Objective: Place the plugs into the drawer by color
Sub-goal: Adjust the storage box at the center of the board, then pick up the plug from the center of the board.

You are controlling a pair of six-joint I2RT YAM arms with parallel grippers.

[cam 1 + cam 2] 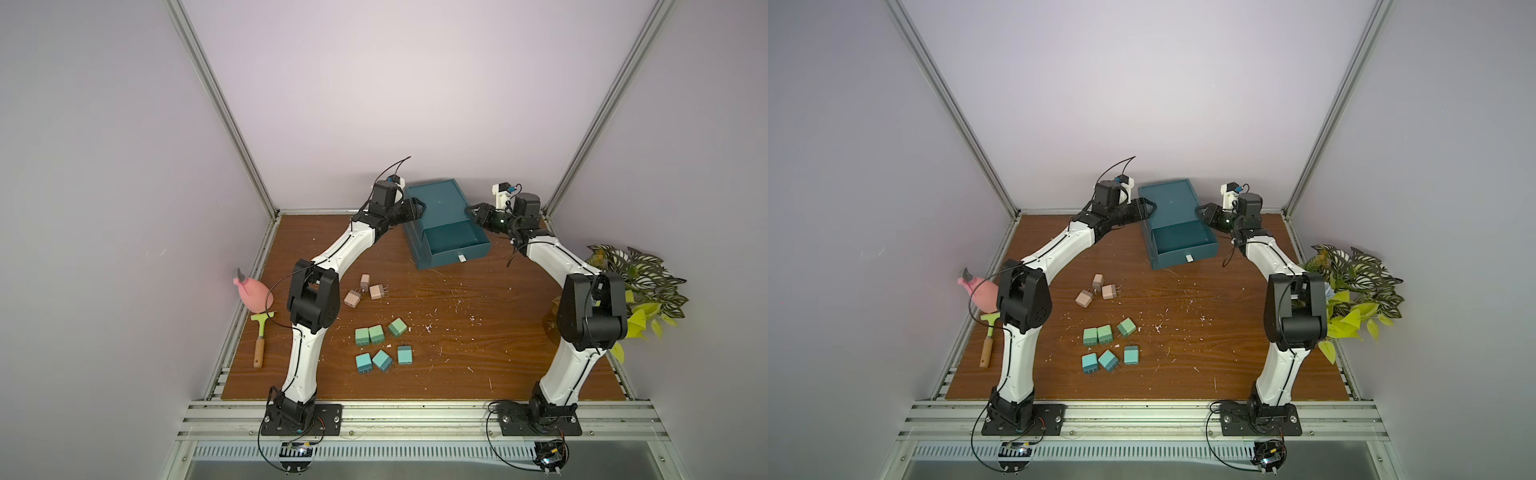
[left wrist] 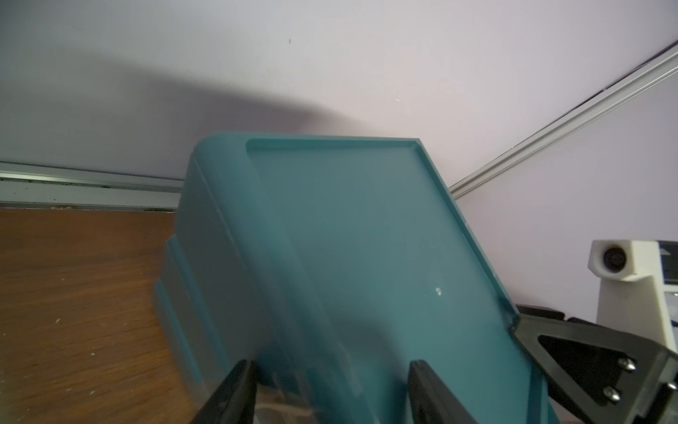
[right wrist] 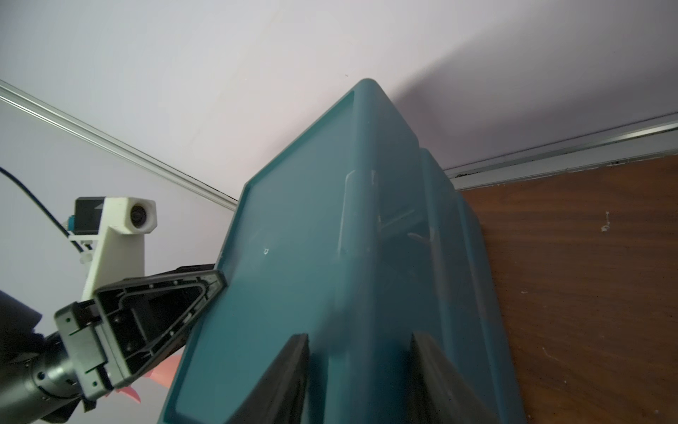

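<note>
nine plugs out, top drawer open: steady the chest gently

nine plugs (image 1: 377, 333) lie loose on the worktop (image 1: 478, 353), well apart from the chest (image 1: 436, 199). they sit in three clusters: pink (image 1: 377, 291) nearest the chest, green in the middle, turquoise (image 1: 382, 360) nearest the arm bases. none is in a drawer yet. the chest stands near the back wall, a little skewed, with its top drawer (image 1: 451, 239) pulled out and empty.

the left hand (image 1: 417, 206) is at the chest's left upper edge. the right hand (image 1: 474, 210) is at its right side, close to where the drawer comes out. both have their jaws parted. each wrist view shows the fingers straddling a top edge of the chest, and neither looks clamped on it. in the right wrist view a left finger (image 3: 176, 304) touches the top rim.

this looks like steadying or squaring the chest. press evenly from both sides, since a one-sided push would likely spin it or slide it to the wall. keep the force light, as the plastic chest may tip. keep the right fingers off the drawer's wall so it is not pushed shut. then lift both hands straight clear before going to the plugs.
</note>
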